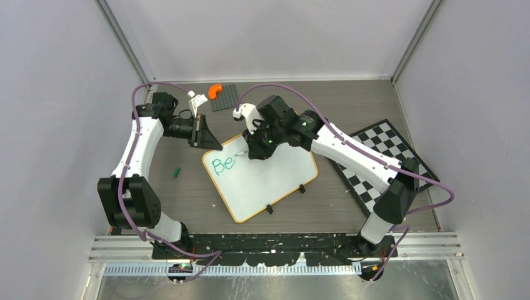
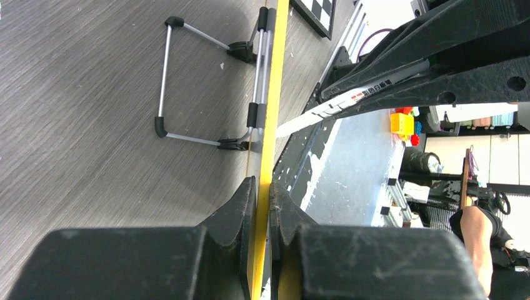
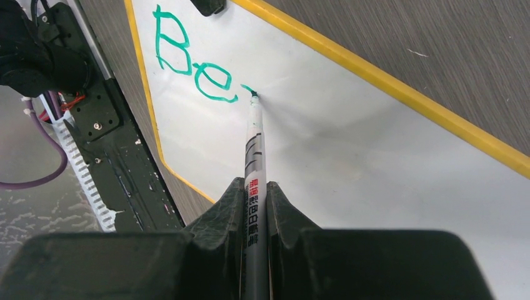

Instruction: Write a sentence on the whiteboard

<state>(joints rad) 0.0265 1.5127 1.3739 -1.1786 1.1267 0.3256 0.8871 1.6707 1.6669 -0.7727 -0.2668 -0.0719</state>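
Note:
The whiteboard (image 1: 269,181), white with a thin orange rim, lies tilted at the table's middle. Green letters "Be" of the sentence (image 1: 224,164) stand near its upper left corner, also large in the right wrist view as the sentence (image 3: 187,56). My right gripper (image 3: 255,187) is shut on a silver marker (image 3: 253,156) whose green tip touches the board just right of the "e". My left gripper (image 2: 263,187) is shut on the whiteboard's yellow rim (image 2: 274,94), seen edge-on; from above this gripper (image 1: 210,142) sits at the board's top left corner.
A black-and-white checkerboard (image 1: 381,159) lies right of the whiteboard under the right arm. A grey plate with an orange piece (image 1: 215,90) sits at the back. A small green cap (image 1: 177,170) lies left of the board. The board's wire feet (image 2: 200,87) show underneath.

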